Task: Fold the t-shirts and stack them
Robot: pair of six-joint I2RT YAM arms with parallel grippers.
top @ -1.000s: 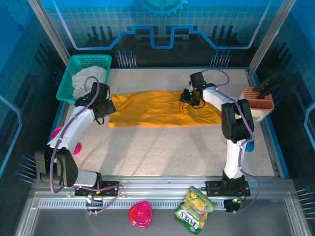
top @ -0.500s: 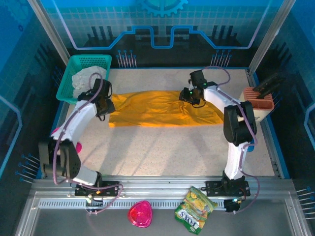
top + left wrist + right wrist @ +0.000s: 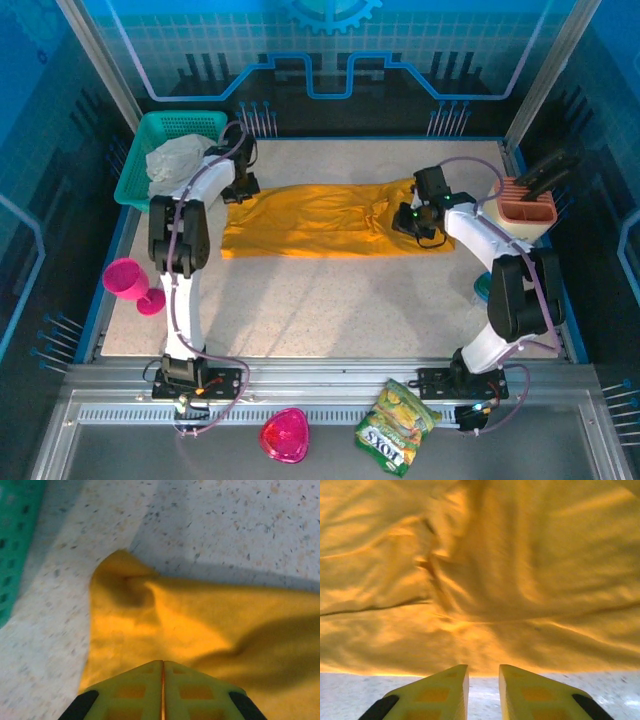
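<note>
Though pressed together over the t-shirt (image 3: 200,625), left gripper (image 3: 162,680), any pinch hidden; right gripper (image 3: 483,685) slightly spread.

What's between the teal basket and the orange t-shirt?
Bare table separates teal basket and t-shirt in the left wrist view; in the top view the left tool hangs shut over the t-shirt's edge.

Lettering on one thing only

A green and yellow snack bag (image 3: 396,425) lies on the front ledge by the arm bases, and it carries a band of bold white capitals across its lower end. From where I stand the letters run upside down and blur. They look like four or five characters, something near "LOXS", but I can't make out the brand for certain. The smaller print on the bag is too fine to read.
</note>
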